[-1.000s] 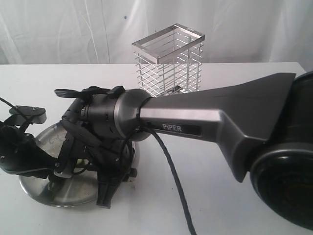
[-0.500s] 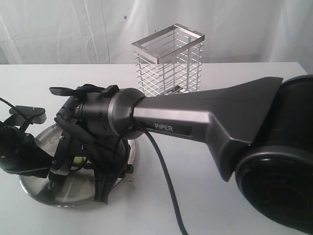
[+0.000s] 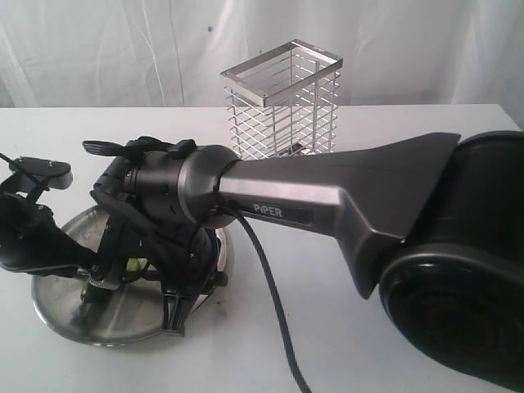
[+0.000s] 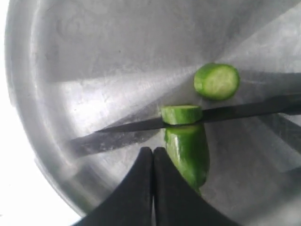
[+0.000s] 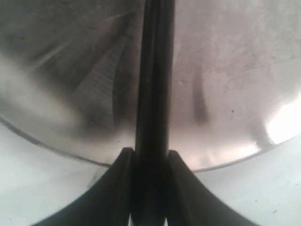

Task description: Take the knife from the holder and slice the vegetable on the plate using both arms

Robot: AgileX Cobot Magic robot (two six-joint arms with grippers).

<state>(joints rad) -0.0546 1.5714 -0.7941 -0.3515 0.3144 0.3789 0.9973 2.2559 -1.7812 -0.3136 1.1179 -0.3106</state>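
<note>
The steel plate (image 4: 84, 61) fills the left wrist view. On it lies the green vegetable (image 4: 188, 153). The dark knife (image 4: 117, 134) has its blade across the vegetable's cut end, where one slice (image 4: 182, 114) stands against it. Another slice (image 4: 217, 81) lies flat beyond the blade. My left gripper (image 4: 153, 151) is shut, its tips raised clear of the vegetable with nothing between them. My right gripper (image 5: 150, 154) is shut on the knife (image 5: 154, 70) by its handle, over the plate's rim (image 5: 225, 162). The exterior view shows both grippers low over the plate (image 3: 123, 321).
The chrome wire holder (image 3: 282, 106) stands empty at the back of the white table, behind the right arm (image 3: 327, 196). A black cable (image 3: 274, 303) hangs from that arm over the table in front. The plate sits near the table's left front.
The right arm has shifted a little to the left over the plate with the knife. The left arm's wrist has edged up and left.
</note>
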